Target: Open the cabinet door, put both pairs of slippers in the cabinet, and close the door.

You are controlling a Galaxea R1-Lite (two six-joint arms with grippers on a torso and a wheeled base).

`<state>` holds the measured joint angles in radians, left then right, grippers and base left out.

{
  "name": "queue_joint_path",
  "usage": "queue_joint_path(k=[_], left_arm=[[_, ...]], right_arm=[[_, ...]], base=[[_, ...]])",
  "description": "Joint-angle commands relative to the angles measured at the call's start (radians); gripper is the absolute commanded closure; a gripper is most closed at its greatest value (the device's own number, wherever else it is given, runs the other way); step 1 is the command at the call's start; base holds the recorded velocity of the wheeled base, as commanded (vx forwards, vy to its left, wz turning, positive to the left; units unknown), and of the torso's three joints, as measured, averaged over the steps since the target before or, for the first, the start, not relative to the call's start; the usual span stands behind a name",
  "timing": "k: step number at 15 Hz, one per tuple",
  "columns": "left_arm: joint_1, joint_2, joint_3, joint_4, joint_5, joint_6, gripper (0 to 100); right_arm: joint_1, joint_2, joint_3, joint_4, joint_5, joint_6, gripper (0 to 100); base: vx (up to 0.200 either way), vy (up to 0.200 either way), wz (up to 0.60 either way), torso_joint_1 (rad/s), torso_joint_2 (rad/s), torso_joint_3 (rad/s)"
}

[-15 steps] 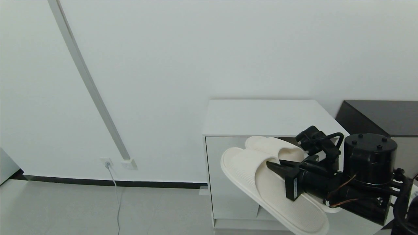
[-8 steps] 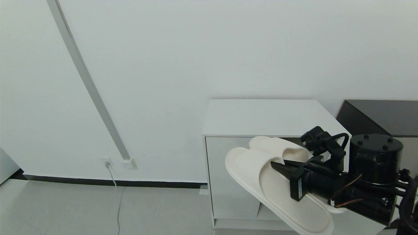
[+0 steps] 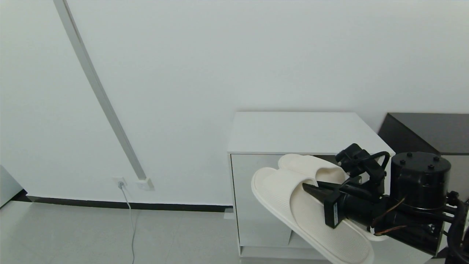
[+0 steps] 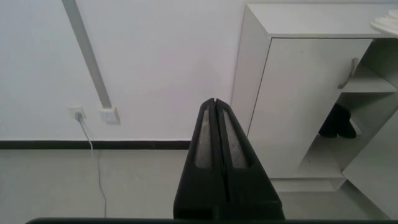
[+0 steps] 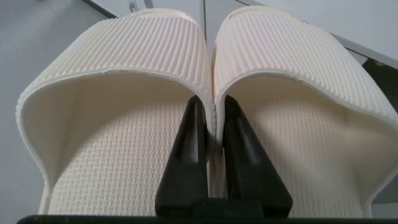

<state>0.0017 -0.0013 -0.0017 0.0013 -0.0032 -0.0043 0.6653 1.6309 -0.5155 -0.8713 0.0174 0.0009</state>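
Head view first: low and right in the frame, our right gripper (image 3: 307, 187) holds the white slippers (image 3: 282, 190) up in front of the cabinet (image 3: 293, 132). The pair slants from mid-frame down toward the bottom right corner.

Over to the left wrist view: our left gripper (image 4: 214, 102) is pressed fully together with nothing in it. It points toward the cabinet (image 4: 298, 93), which stands open on one side. A dark thing (image 4: 339, 121) sits on a shelf inside, too small for us to tell what it is.

Right wrist view now: the right gripper (image 5: 211, 109) is nipped down on the two inner strap edges, where the slippers (image 5: 143, 56) touch side by side.

We judge these light, soft and bendy. The ribbed straps should give good bite. Pinching both inner edges together carries the pair as one, though the heels may sag or swing as they go in.
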Motion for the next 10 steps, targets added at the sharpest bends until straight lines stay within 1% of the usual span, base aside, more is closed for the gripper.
queue_joint_path(k=[1, 10], left_arm=[[0.0, 0.001, 0.0, 0.0, 0.0, 0.0, 100], [0.0, 0.001, 0.0, 0.0, 0.0, -0.002, 100]], right_arm=[[0.0, 0.009, 0.002, 0.0, -0.001, -0.001, 100], [0.005, 0.006, 0.009, -0.002, -0.001, -0.001, 100]], base=[[0.0, -0.2, 0.0, 0.002, 0.01, -0.007], [0.0, -0.2, 0.0, 0.005, 0.0, 0.002]])
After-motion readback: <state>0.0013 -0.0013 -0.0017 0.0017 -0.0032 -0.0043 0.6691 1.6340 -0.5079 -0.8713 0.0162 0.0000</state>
